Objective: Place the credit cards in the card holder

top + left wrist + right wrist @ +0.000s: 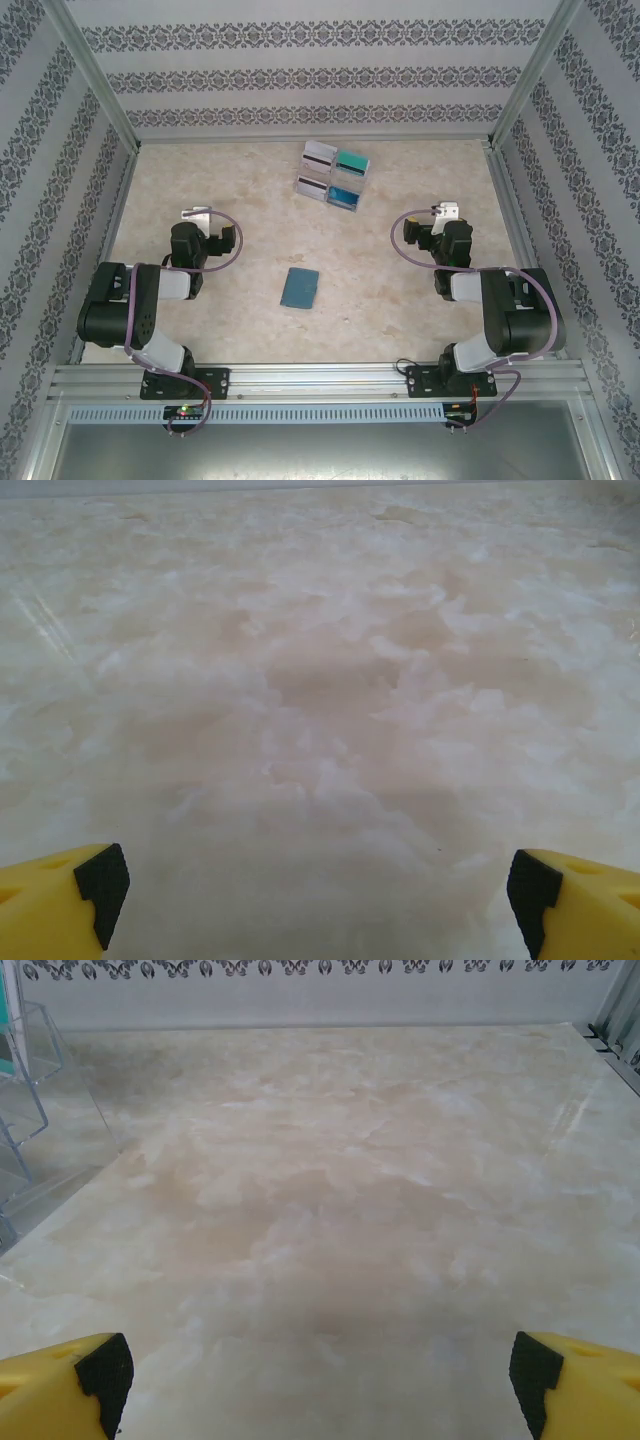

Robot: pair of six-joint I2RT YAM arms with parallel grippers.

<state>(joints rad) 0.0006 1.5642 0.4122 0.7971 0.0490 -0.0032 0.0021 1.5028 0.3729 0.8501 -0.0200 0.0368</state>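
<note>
On the counter (230,190), roughly midway between my two arms, the card holder (300,288) is lying flat and closed, touching nothing else.

Beyond the card holder, toward the back wall and well apart from it, the credit cards (333,173) are sitting in a clear tiered rack (30,1080). White-grey cards with a dark stripe are occupying the rack's left column. Teal and bright blue cards are occupying its right column.

Left of the card holder and somewhat farther back, I am holding my left claw (315,885) over bare counter. Its yellow fingers (50,910) with black pads are standing spread wide, and nothing is lying between them.

Right of the card holder, at about the same depth as the left one, I am holding my right claw (316,1370) spread just as wide and likewise gripping nothing. It is facing the back wall, with the rack's clear steps appearing at the left edge of its wrist view.

Both claws are well apart from the card holder and from the cards.
</note>
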